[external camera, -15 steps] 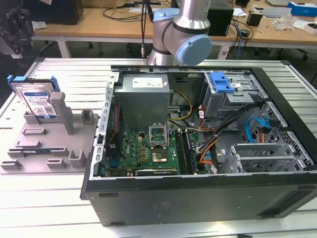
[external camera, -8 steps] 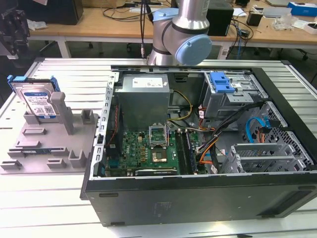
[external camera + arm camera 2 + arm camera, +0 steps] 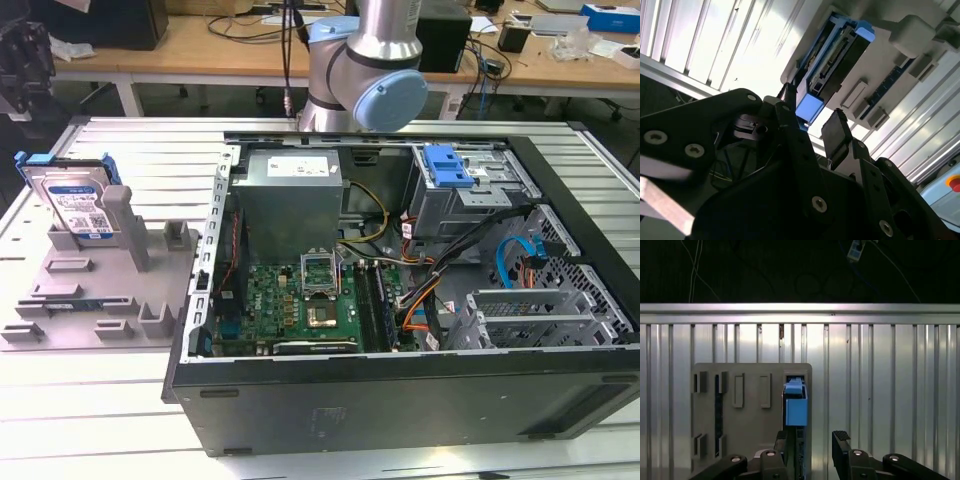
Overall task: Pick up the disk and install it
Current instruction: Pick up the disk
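The disk (image 3: 75,200) stands upright in a slot at the back of a grey holder block (image 3: 100,290), at the exterior view's left. It is silver with a white-and-blue label and a bright blue caddy rail. In the first wrist view the disk (image 3: 796,407) appears edge-on in the holder (image 3: 750,425), its blue rail facing the camera. My gripper (image 3: 815,452) is open and holds nothing; it hangs some way above the disk. One of its black fingers (image 3: 787,447) lines up with the disk's edge. The second wrist view shows the gripper (image 3: 812,125) open, with the disk (image 3: 835,60) beyond it.
An open computer case (image 3: 400,300) lies at the exterior view's right, with a motherboard, cables and a grey drive bay topped by a blue latch (image 3: 447,165). The arm's base (image 3: 370,60) rises behind the case. Everything rests on a ribbed aluminium table (image 3: 150,150).
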